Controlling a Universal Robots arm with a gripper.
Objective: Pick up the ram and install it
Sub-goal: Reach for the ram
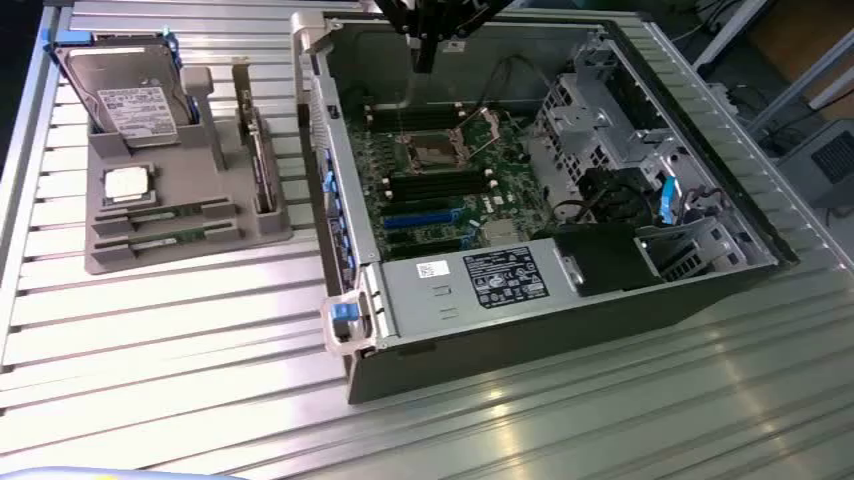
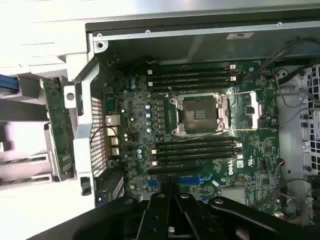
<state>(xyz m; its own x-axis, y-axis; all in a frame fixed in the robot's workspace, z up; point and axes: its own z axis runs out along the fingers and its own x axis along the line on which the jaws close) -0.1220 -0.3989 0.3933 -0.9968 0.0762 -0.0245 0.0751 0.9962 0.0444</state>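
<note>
Above the motherboard (image 2: 140,125), gripper (image 2: 174,207), partly cropped, hold unclear.

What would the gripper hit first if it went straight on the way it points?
Most likely the motherboard inside the open computer case: the gripper hangs over it, pointing down, with nothing seen between. Which slot or part lies under it I cannot tell, since depth is unclear.

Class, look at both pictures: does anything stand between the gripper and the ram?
Yes. The gripper hangs over the open computer case; the ram lies in the grey tray outside it, with the case's side wall between them.
</note>
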